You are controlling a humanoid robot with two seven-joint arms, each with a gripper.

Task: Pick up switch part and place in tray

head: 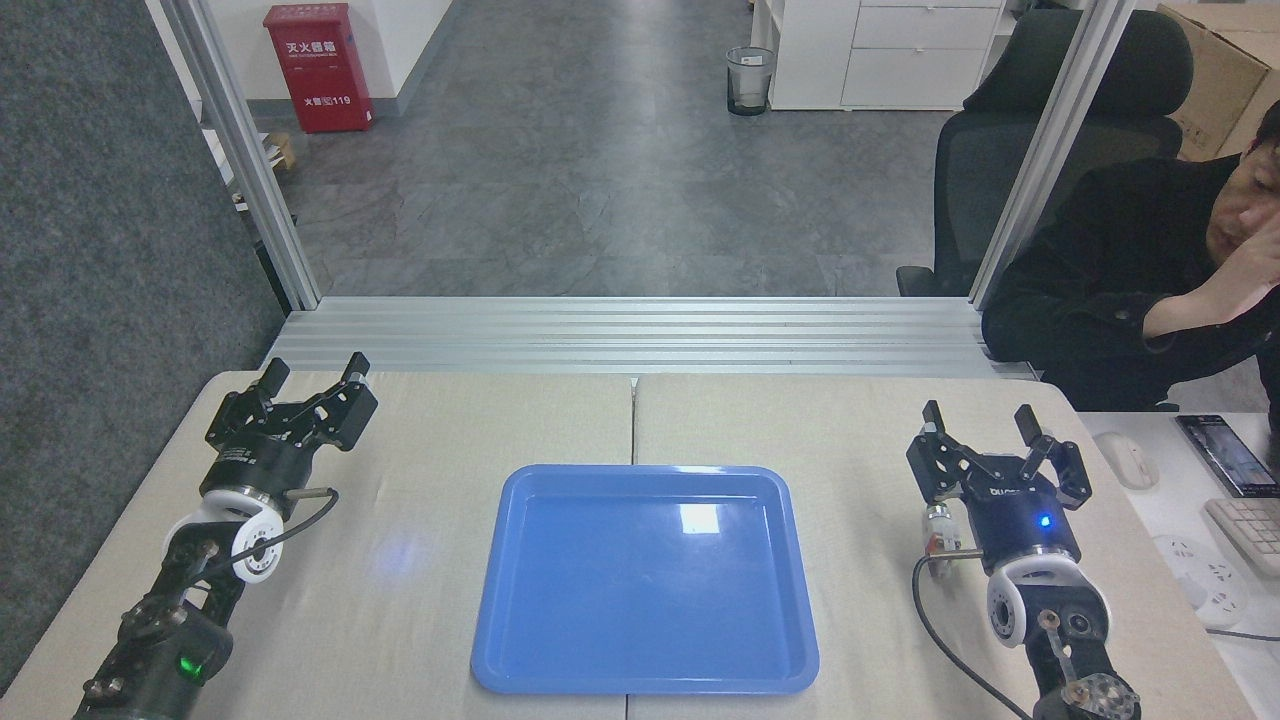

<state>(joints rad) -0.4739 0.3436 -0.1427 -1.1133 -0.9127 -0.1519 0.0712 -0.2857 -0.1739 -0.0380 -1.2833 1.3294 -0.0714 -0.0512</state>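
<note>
Switch part (936, 528) lies on table (850, 430), right of tray (645, 578), tucked against the right pincer (982, 428) body, partly hidden. Right pincer open, empty, probably staged for pickup. Left pincer (312, 377) open, idle, left of tray.
</note>
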